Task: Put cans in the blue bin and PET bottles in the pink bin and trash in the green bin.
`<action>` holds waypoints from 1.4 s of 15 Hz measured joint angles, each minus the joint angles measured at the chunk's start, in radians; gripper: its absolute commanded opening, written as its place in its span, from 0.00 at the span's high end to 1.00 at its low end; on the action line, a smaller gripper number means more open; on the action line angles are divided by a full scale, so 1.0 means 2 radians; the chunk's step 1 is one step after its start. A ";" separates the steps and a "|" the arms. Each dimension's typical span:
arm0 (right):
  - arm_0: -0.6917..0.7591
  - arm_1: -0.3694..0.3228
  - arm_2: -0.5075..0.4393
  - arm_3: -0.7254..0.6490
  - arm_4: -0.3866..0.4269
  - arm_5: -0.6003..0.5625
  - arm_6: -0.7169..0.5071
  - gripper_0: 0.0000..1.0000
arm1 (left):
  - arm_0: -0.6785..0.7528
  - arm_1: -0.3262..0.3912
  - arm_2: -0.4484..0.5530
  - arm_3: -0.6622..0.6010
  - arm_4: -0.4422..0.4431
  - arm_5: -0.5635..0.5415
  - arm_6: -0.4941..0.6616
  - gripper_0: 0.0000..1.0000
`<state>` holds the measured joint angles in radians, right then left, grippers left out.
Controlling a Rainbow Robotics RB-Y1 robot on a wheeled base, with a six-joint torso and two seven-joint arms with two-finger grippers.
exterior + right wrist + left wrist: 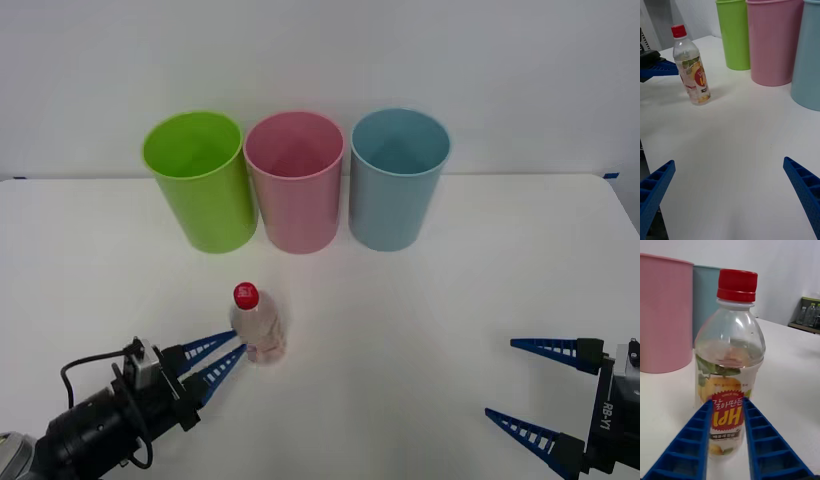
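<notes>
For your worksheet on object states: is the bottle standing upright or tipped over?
Upright: the bottle stands on its base, red cap on top, just beyond the left gripper fingertips.

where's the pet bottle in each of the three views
Front view: the PET bottle stands upright in front of the pink bin, at the left gripper tips.
Right wrist view: bottle stands far off, beside the other arm's blue fingers.
Left wrist view: bottle close up, just beyond that gripper's fingertips.
Shared landmark: the pink bin.

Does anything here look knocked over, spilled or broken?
Nothing stands out. The bottle stands upright, capped, just beyond the left gripper's fingertips. The green, pink and blue bins stand upright in a row.
</notes>
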<state>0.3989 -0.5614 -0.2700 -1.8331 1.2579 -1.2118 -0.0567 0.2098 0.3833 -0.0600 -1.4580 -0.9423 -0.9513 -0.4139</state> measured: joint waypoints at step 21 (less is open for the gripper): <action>0.000 0.000 0.000 0.000 0.000 0.000 0.000 0.00 | 0.002 0.000 0.003 0.000 0.008 0.000 0.004 0.98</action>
<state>0.3988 -0.5614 -0.2700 -1.8331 1.2579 -1.2118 -0.0568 0.2129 0.3835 -0.0534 -1.4573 -0.9269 -0.9520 -0.4068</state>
